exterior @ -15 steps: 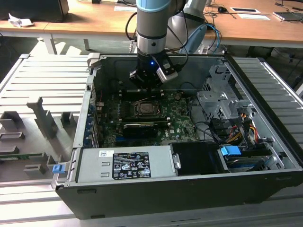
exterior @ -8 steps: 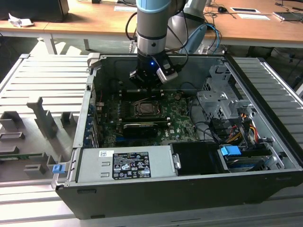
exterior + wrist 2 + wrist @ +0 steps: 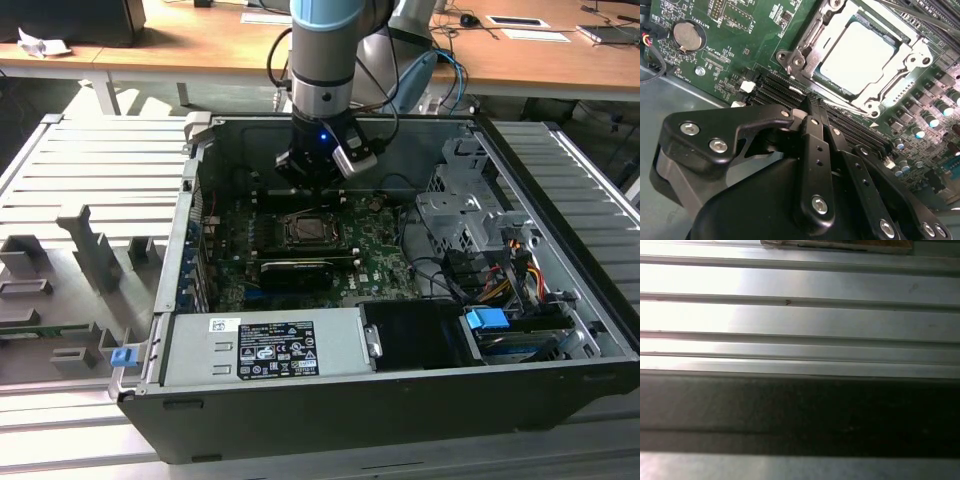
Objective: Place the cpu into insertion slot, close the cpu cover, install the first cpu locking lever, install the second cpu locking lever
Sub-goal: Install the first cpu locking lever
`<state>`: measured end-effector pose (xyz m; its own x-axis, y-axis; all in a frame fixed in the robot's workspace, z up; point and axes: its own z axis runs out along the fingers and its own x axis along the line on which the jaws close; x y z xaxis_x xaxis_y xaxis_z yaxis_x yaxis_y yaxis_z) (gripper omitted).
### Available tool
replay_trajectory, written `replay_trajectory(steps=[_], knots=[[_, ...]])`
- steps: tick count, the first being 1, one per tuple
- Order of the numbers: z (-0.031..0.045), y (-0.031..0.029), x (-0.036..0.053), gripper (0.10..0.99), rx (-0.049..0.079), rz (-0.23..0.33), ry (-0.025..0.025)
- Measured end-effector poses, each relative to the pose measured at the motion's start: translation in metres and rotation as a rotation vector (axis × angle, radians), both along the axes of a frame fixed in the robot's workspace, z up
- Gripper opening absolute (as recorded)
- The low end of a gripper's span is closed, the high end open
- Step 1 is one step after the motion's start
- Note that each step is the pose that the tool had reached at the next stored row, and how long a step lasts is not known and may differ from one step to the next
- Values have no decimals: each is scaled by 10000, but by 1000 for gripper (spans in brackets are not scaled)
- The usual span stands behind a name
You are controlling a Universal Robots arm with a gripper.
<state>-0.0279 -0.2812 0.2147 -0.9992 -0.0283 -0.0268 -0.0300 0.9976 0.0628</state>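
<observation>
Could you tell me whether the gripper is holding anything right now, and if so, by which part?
Nothing is held: the gripper is shut with nothing between its fingertips, beside the cpu cover.

The motherboard (image 3: 735, 45) is deep green, speckled with tiny silver solder points and white print. At its one o'clock corner in the second wrist view the cpu (image 3: 860, 57) shows a pale silver-white face, framed by the cpu cover (image 3: 912, 55) in bright grey metal. A round silver coin battery (image 3: 686, 35) sits at eleven o'clock. The gripper (image 3: 815, 107) is matt black with silver screws. Outside, the ribbed table (image 3: 90, 170) is light grey, a small blue clip (image 3: 122, 356) at eight o'clock.
</observation>
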Motion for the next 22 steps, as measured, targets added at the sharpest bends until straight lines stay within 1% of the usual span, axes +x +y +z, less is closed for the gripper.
replay_trajectory(steps=[16, 22], knots=[[-34, 0, 6, 106, 2, 0, -1], [-57, 2, 30, 106, 1, 0, -1]])
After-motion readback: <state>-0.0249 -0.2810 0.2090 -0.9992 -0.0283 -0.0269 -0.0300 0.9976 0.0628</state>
